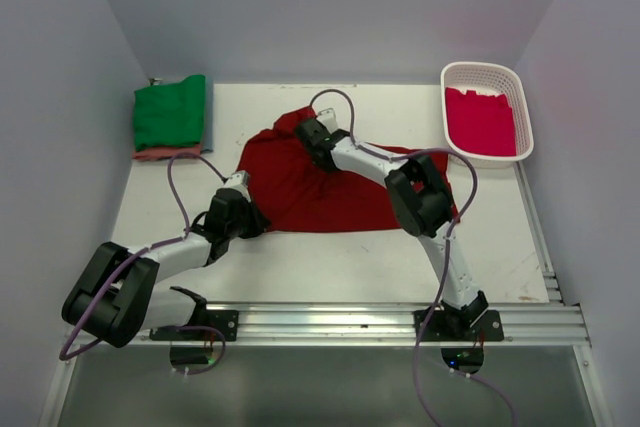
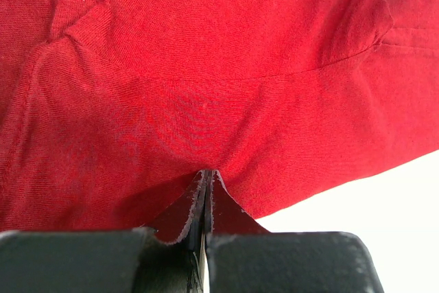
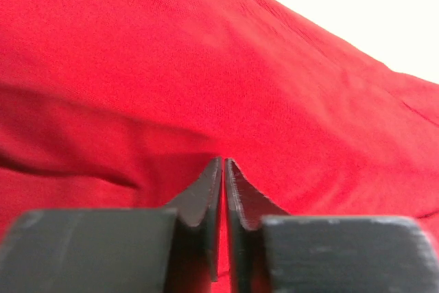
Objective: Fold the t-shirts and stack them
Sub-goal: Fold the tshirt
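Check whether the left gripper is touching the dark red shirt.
Touching. The left wrist view shows the left gripper shut, with the dark red shirt puckering at its fingertips.

Five t-shirts (dark red (image 1: 320, 192), green (image 1: 170, 112), salmon (image 1: 160, 154), blue-gray, crimson (image 1: 480, 122)), one basket (image 1: 482, 69); two arms (image 1: 165, 255) (image 1: 448, 247)

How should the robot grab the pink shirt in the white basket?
Probably straight down from above, pinching the cloth near the middle of the pink shirt. It lies low inside the basket, whose raised walls ring it and would block fingers coming in from any side.
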Available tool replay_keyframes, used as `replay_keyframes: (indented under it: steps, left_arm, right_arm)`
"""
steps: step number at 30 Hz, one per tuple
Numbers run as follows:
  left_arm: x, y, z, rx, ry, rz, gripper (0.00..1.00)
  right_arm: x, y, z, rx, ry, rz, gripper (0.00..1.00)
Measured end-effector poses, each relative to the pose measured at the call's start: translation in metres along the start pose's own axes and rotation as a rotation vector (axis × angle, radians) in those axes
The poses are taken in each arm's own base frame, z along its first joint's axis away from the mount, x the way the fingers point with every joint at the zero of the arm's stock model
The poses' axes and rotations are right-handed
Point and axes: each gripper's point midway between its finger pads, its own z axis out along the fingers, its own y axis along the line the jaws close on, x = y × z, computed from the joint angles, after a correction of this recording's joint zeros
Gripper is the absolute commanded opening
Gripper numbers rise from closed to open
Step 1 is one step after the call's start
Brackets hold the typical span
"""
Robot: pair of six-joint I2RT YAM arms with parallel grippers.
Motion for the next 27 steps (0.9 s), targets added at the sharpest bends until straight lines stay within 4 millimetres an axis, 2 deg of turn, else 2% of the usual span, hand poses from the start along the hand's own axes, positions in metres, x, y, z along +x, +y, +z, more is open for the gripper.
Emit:
replay_keyframes:
  steps: [1,2,3,6,9,11,12,13,15,16,18,19,21,23,27]
  left_arm:
    - [0.0,0.0,0.0,0.0,0.0,0.0,0.0]
    - [0.0,0.0,0.0,0.0,0.0,0.0,0.0]
    - [0.0,0.0,0.0,0.0,0.0,0.0,0.0]
    - [0.0,0.0,-0.002,-0.001,0.002,0.0,0.0]
    - [-0.001,-0.001,-0.012,-0.002,-0.001,0.001,0.0]
    - [-0.012,-0.008,-0.023,0.012,-0.041,0.011,0.02]
    - [-0.02,-0.011,-0.027,0.018,-0.062,0.017,0.07]
    - [-0.034,-0.019,-0.031,0.028,-0.097,0.031,0.24]
    - [-0.069,-0.037,-0.037,0.039,-0.16,0.062,0.37]
    - [-0.09,-0.048,-0.038,0.045,-0.194,0.075,0.57]
    - [-0.131,-0.068,-0.034,0.054,-0.244,0.098,0.71]
    - [-0.151,-0.077,-0.03,0.059,-0.271,0.1,0.73]
    - [-0.181,-0.082,-0.017,0.048,-0.296,0.097,0.73]
    - [-0.202,-0.079,-0.003,0.028,-0.313,0.089,0.78]
    - [-0.238,-0.06,0.045,-0.046,-0.29,0.081,0.8]
  right_arm:
    - [0.002,-0.004,-0.001,0.003,-0.005,0.0,0.17]
    - [0.005,-0.009,-0.003,0.006,-0.008,-0.002,0.29]
    - [0.007,-0.015,-0.007,0.007,-0.013,0.0,0.33]
    - [0.002,-0.03,-0.027,-0.005,-0.048,0.017,0.38]
    - [-0.018,-0.041,-0.052,-0.04,-0.114,0.073,0.45]
    - [-0.025,-0.048,-0.063,-0.054,-0.143,0.096,0.48]
    - [-0.026,-0.051,-0.069,-0.063,-0.155,0.107,0.48]
    - [-0.024,-0.052,-0.072,-0.07,-0.156,0.109,0.48]
    - [-0.018,-0.053,-0.074,-0.086,-0.15,0.107,0.49]
    - [-0.013,-0.053,-0.074,-0.096,-0.139,0.102,0.49]
    - [0.003,-0.052,-0.074,-0.119,-0.114,0.087,0.5]
    - [0.01,-0.052,-0.075,-0.128,-0.101,0.08,0.5]
    - [0.025,-0.056,-0.08,-0.151,-0.078,0.067,0.5]
    - [0.033,-0.061,-0.089,-0.177,-0.07,0.065,0.51]
    - [0.033,-0.075,-0.117,-0.237,-0.113,0.099,0.51]
